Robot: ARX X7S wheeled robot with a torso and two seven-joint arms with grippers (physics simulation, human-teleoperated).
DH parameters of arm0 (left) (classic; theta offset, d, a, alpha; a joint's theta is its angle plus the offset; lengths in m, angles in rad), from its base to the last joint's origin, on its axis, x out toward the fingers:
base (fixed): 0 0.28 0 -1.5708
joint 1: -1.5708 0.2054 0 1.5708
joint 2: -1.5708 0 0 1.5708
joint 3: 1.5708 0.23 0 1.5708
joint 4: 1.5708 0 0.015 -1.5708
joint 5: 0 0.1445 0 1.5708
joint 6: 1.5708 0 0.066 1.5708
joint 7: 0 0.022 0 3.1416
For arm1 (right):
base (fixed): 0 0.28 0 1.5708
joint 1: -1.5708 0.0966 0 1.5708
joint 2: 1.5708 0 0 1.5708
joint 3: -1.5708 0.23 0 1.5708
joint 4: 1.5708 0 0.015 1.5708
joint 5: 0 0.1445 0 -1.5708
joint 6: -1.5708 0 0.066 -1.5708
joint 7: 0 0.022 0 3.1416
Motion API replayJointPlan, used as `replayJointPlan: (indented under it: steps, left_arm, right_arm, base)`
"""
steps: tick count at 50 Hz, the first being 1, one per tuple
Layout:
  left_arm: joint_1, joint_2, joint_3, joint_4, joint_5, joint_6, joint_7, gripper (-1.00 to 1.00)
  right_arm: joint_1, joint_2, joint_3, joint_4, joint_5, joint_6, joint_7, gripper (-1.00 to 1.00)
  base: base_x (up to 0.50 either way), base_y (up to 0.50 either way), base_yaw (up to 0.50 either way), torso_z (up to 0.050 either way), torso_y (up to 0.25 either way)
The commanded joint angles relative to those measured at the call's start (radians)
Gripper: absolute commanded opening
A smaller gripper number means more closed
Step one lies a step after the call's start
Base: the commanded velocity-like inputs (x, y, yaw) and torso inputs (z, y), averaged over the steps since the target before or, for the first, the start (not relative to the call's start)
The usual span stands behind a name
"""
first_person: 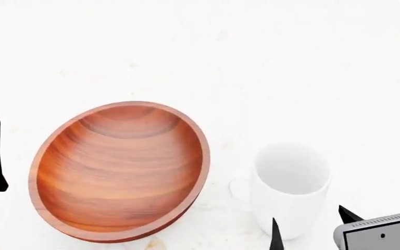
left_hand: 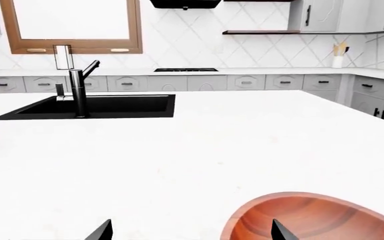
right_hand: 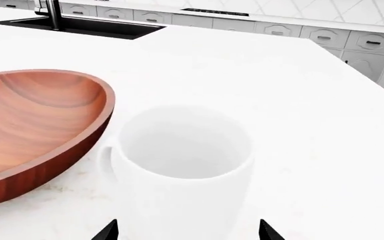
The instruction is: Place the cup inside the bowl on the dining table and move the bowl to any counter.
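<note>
Both grippers were spread wide and held nothing. Black fingertips of the right gripper (right_hand: 188, 231) stood on either side of the glossy white ceramic mug (right_hand: 182, 165), which sat upright between them near the camera; whether the tips touched it could not be told. On the head view the mug (first_person: 288, 187) stood on the plain bright white tabletop (first_person: 255, 62), its loop handle turned toward the wide reddish-brown wooden bowl (first_person: 120, 169) just beside it. The left gripper (left_hand: 190, 232) hovered at the bowl's rim (left_hand: 312, 217), one fingertip (left_hand: 282, 232) over the wood, the other (left_hand: 102, 231) over bare table. Behind lay a black sink (left_hand: 92, 106) with a black tap (left_hand: 80, 90).
</note>
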State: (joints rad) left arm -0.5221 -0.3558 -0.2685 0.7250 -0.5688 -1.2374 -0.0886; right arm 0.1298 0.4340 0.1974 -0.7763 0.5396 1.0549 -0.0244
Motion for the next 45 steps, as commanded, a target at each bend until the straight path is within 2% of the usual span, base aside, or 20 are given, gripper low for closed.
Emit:
replayJointPlan:
  steps: [1, 45]
  left_arm:
    - [0.006, 0.001, -0.007, -0.015, 0.008, 0.014, 0.002, 1.00]
    - [0.012, -0.011, 0.003, -0.021, -0.006, 0.023, -0.018, 1.00]
  right_arm:
    - [0.015, -0.010, -0.052, 0.078, -0.039, -0.054, -0.008, 1.00]
    - [0.055, -0.025, -0.121, 0.176, -0.061, -0.106, -0.005, 1.00]
  base:
    - [0.00, 0.00, 0.00, 0.000, 0.000]
    - [0.00, 0.00, 0.00, 0.000, 0.000]
